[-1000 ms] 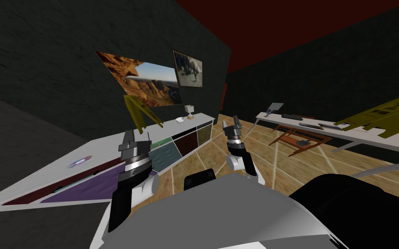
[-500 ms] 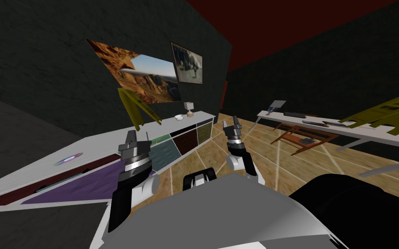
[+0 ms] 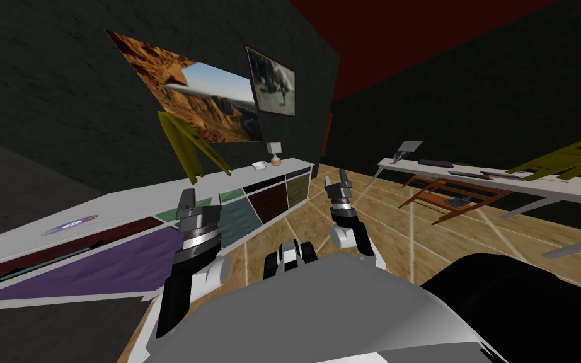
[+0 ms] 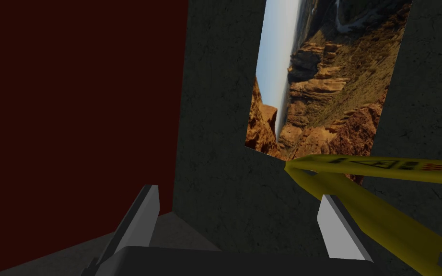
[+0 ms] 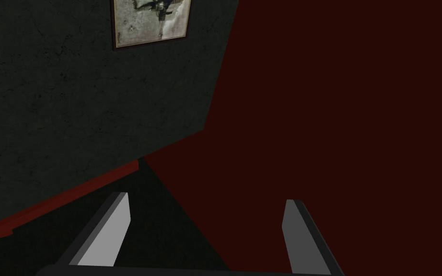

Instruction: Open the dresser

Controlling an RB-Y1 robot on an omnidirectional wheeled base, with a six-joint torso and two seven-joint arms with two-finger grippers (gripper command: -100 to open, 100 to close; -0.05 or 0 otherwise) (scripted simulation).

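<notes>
One long, low white dresser (image 3: 147,196) with coloured fronts lines the wall on the robot's left, one yellow sign (image 3: 181,144) on top; two grippers, left gripper (image 3: 200,203) and right gripper (image 3: 338,180), both spread and empty, point above it, so a hasty reach could topple the sign.

Long low white dresser (image 3: 138,201) along the left wall. On its top: flat disc (image 3: 69,224), standing yellow sign (image 3: 185,142), white bowl (image 3: 259,165) beside a small lamp-like object (image 3: 275,153) at the far end. White table (image 3: 535,187) on the right carries dark flat items (image 3: 435,163) and a second yellow sign (image 3: 566,157).
</notes>
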